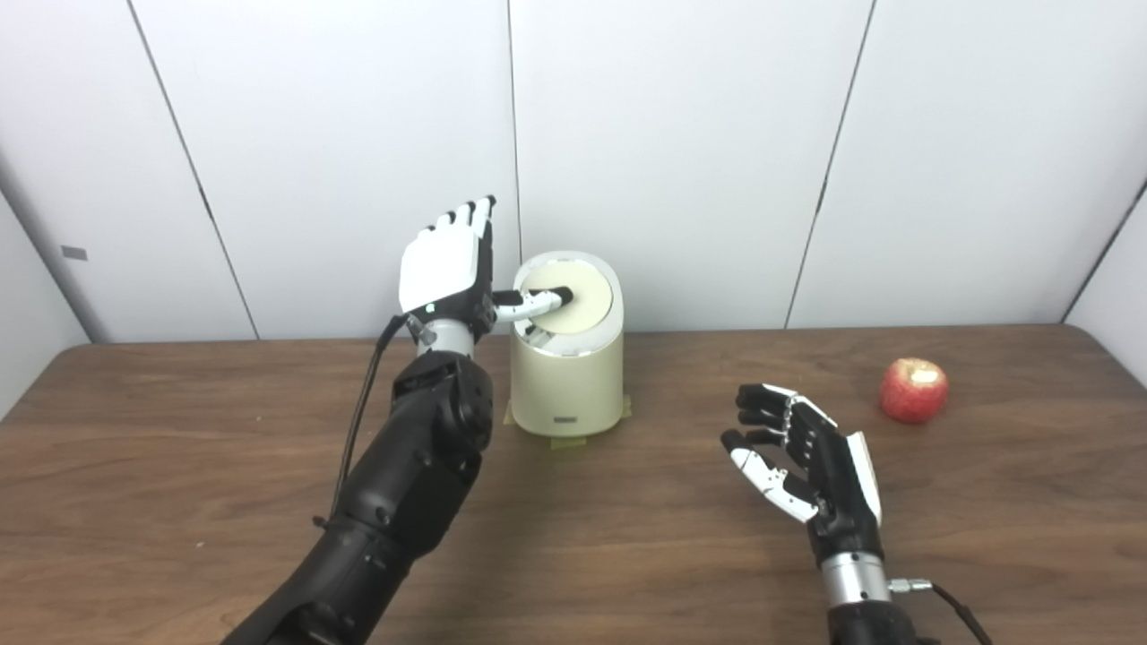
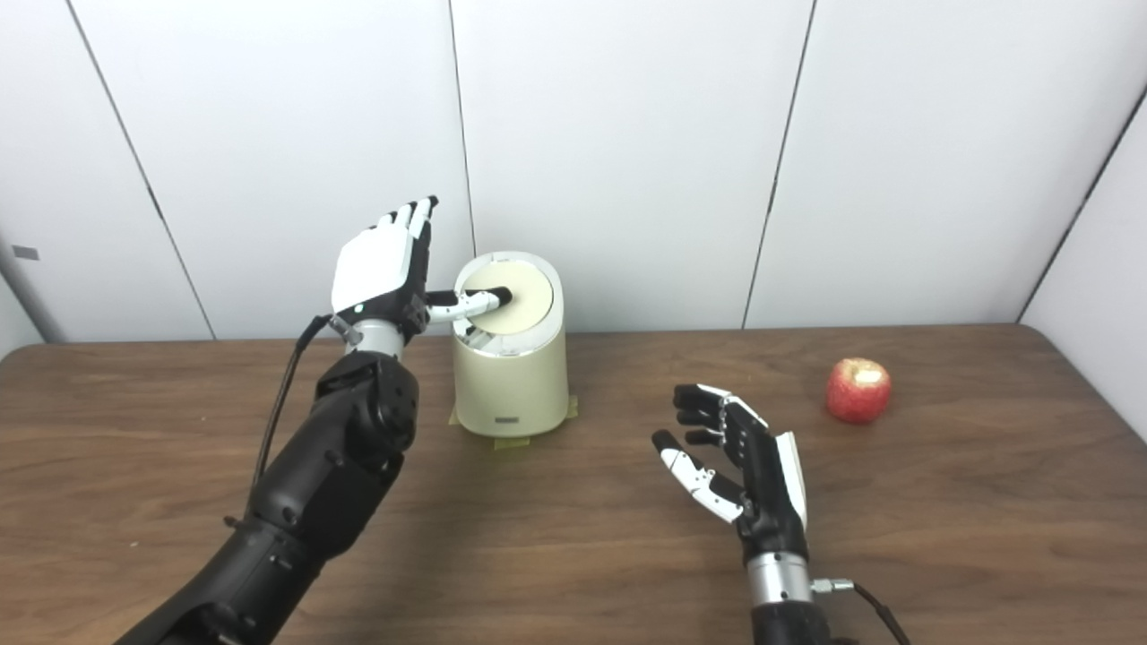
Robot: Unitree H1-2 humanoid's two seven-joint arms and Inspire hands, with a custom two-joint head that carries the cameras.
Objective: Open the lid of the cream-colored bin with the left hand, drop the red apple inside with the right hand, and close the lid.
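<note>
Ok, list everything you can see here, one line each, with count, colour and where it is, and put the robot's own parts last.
Bin: one, cream, far side of the table, left of centre, standing on a patch of tape.
Lid: one, cream, on top of the bin, shut.
Apple: one, red, on the table at the right, apart from both hands.
Table: one, dark brown wood, filling the lower half of the view.
Wall: white panels with dark seams, behind the table.
Left hand: black and white, raised beside the bin, fingers upright, thumb on the lid.
Right hand: black and white, open, holding nothing, left of the apple.
</note>
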